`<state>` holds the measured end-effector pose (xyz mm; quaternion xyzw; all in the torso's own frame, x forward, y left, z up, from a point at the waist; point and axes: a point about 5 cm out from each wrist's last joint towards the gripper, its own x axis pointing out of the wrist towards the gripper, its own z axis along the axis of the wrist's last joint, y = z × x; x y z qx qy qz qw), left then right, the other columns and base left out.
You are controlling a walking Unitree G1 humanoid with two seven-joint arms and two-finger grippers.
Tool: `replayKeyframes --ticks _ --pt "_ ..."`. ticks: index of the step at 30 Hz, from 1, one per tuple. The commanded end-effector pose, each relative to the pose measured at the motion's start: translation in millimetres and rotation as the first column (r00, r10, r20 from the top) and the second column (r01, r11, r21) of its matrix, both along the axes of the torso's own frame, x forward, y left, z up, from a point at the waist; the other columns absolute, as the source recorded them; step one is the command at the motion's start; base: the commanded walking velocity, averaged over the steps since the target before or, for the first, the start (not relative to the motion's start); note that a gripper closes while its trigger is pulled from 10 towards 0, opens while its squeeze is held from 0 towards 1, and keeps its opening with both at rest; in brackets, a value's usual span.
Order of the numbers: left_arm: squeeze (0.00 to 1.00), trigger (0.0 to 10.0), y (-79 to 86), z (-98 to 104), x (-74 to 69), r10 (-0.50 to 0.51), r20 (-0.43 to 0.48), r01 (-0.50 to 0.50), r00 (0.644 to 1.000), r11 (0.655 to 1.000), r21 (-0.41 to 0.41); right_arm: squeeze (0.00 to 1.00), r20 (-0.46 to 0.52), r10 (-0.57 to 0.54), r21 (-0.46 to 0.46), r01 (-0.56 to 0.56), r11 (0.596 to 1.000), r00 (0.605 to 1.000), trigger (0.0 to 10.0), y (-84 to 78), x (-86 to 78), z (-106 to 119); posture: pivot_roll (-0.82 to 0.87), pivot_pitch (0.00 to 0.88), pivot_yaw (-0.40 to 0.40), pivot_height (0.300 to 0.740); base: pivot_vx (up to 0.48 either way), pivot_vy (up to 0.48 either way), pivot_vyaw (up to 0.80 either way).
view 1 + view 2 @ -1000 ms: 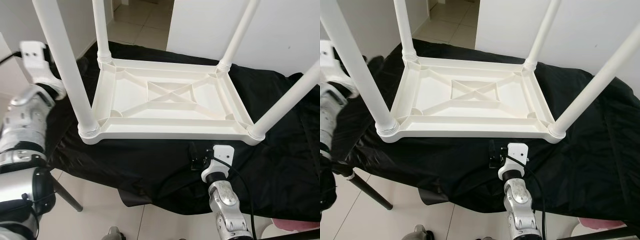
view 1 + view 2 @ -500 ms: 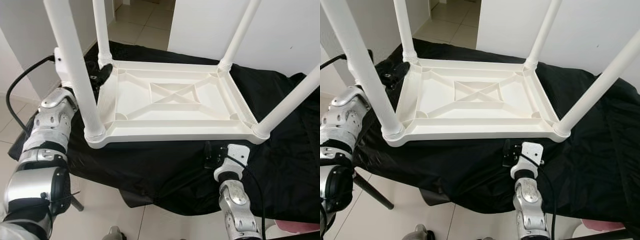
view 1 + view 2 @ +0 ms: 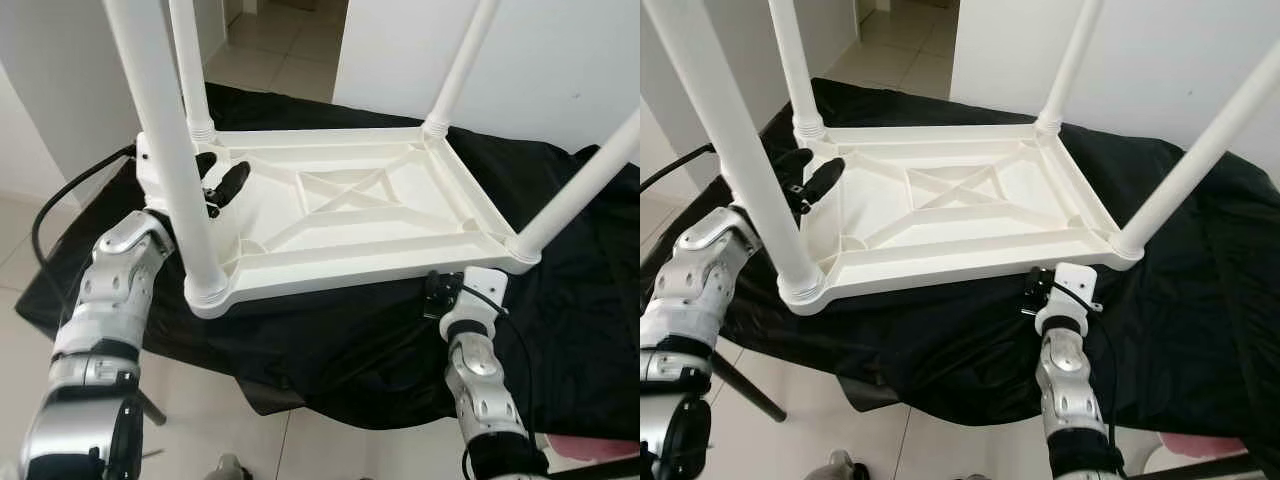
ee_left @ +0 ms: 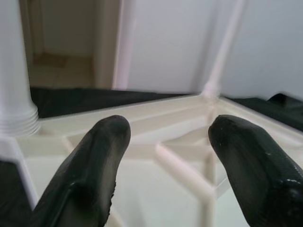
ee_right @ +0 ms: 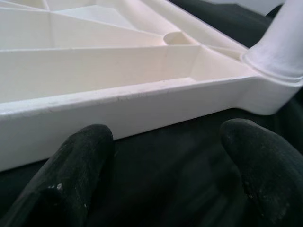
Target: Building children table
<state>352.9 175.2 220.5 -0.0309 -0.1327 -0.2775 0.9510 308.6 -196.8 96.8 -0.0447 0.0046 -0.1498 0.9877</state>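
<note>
Now the left gripper (image 3: pixel 222 182), fingers apart, has reached over the upturned white table's (image 3: pixel 350 215) rim on the black cloth (image 3: pixel 330 340); right gripper (image 3: pixel 438 297), spread, has neared its front edge.

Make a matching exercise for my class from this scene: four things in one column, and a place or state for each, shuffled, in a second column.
1. table
2. black cloth
3. left gripper
4. right gripper

A. spread beneath the table
B. open, over the table's left rim
C. upside down, legs pointing up
D. open, on the cloth at the table's near edge

Pairs: 1-C, 2-A, 3-B, 4-D
</note>
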Motion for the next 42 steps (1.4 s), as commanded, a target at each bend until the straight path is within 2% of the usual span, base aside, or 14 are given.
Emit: replayKeyframes --ticks 1,4,5,10,16,21,22,23,27,31,38,40,41,42 --pt "0.0 10.0 -18.9 -3.1 -10.6 -0.164 0.012 0.164 0.986 0.986 0.032 0.0 -0.003 -0.002 -0.029 0.002 1.0 1.0 10.0 -0.1 6.7 1.1 0.06 0.03 -0.064 0.74 0.0 0.0 0.0" --pt "0.0 10.0 -24.8 -4.2 -14.7 -0.17 0.013 0.17 0.985 0.985 0.034 0.0 -0.002 0.007 -0.036 -0.007 0.999 1.0 10.0 1.3 11.6 2.9 0.06 0.029 -0.065 0.74 0.0 0.0 0.0" --pt "0.0 10.0 -33.4 -4.5 -19.3 -0.178 0.018 0.177 0.984 0.984 0.025 0.0 -0.003 0.023 -0.037 -0.023 0.999 1.0 10.0 3.6 17.5 4.8 0.07 0.029 -0.067 0.74 0.0 0.0 0.0" --pt "0.0 10.0 -49.1 -2.5 -28.8 -0.187 0.034 0.187 0.982 0.982 0.025 0.0 -0.002 0.041 -0.041 -0.041 0.998 0.999 10.0 5.5 27.0 9.0 0.09 0.031 -0.076 0.74 0.0 0.0 0.0" --pt "0.0 10.0 -83.7 14.0 -47.7 -0.211 0.079 0.21 0.974 0.978 0.019 0.0 -0.016 0.045 -0.028 -0.046 0.999 0.999 10.0 3.5 45.1 14.8 0.11 0.034 -0.082 0.74 0.0 0.0 0.0" --pt "0.0 10.0 -90.3 15.1 -50.4 -0.223 0.077 0.222 0.972 0.975 0.019 0.0 -0.021 0.048 -0.026 -0.049 0.998 0.999 10.0 4.6 48.3 15.3 0.11 0.035 -0.081 0.74 0.0 0.0 0.0" --pt "0.0 10.0 -101.5 15.2 -54.3 -0.252 0.073 0.25 0.965 0.968 0.033 0.0 -0.026 0.062 -0.028 -0.063 0.998 0.998 10.0 6.5 51.3 15.4 0.11 0.035 -0.08 0.74 0.0 0.0 0.0" --pt "0.0 10.0 -122.4 15.1 -63.0 -0.308 0.069 0.306 0.949 0.951 0.047 0.0 -0.031 0.123 -0.022 -0.123 0.992 0.992 10.0 13.0 55.6 15.3 0.11 0.038 -0.075 0.74 0.0 0.0 0.0" --pt "0.0 10.0 -127.5 15.4 -66.2 -0.321 0.066 0.318 0.945 0.947 0.049 0.0 -0.033 0.138 -0.025 -0.139 0.99 0.99 10.0 14.6 56.8 15.1 0.11 0.038 -0.075 0.74 0.0 0.0 0.0" --pt "0.0 10.0 -147.6 20.0 -76.7 -0.35 0.068 0.347 0.934 0.936 0.053 0.0 -0.04 0.197 0.007 -0.196 0.981 0.98 10.0 22.6 60.2 14.1 0.11 0.045 -0.068 0.74 0.0 0.0 0.0" --pt "0.0 10.0 -150.0 21.4 -77.7 -0.352 0.066 0.348 0.934 0.935 0.065 0.0 -0.021 0.135 0.003 -0.135 0.991 0.991 10.0 13.3 60.1 16.0 0.11 0.053 -0.067 0.74 0.0 0.0 0.0" --pt "0.0 10.0 -138.2 17.3 -69.8 -0.308 0.058 0.301 0.95 0.948 0.104 0.0 0.009 0.074 0.026 -0.074 0.997 0.997 10.0 -0.5 56.4 16.6 0.11 0.06 -0.07 0.74 0.0 0.0 0.0" --pt "0.0 10.0 -138.2 17.3 -69.8 -0.308 0.058 0.301 0.95 0.948 0.104 0.0 0.009 0.074 0.026 -0.074 0.997 0.997 10.0 -0.5 56.4 16.6 0.11 0.06 -0.07 0.74 0.0 0.0 0.0" --pt "0.0 10.0 -127.1 13.7 -64.1 -0.276 0.052 0.267 0.96 0.953 0.14 0.0 0.03 0.051 0.028 -0.052 0.998 0.998 10.0 -7.5 53.8 17.2 0.11 0.064 -0.071 0.74 0.0 0.0 0.0"
